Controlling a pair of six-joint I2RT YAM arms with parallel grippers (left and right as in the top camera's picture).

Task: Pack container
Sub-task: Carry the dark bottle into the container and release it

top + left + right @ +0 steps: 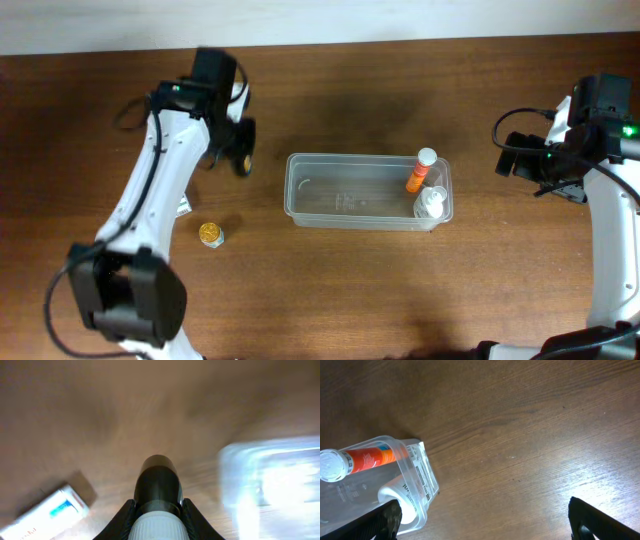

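When seen from above, the container [345, 190] sits in the middle of the desk [400, 300], with its long side running left to right. An orange tube [420, 172] and a white bottle [431, 203] lie inside it at the right end, and the rest of the tub is bare. The left pincer [240, 150] hangs just left of the container and grips a dark bottle [243, 158]. A small jar [210, 234] stands on the desk nearer and to the left, and a box [184, 206] peeks out from under the left arm. The right pincer [522, 162] is well off to the right.

From the left wrist, the left pincer [159, 510] is clamped on the dark bottle [159, 485], one finger on each side. The container [272, 485] is a blurry clear shape to the right. The box [50, 512] lies on the left.

From the right wrist, the right pincer [484, 510] is wide apart and holds nothing. A corner of the container [422, 477] shows at the left, with the orange tube [367, 460] and the white bottle [395, 497] inside.

The container looks light, with thin and smooth walls that may bend and slip. Its raised rim or a short end wall looks like the best place to pinch it. A push from the bottle could slide it along the desk.
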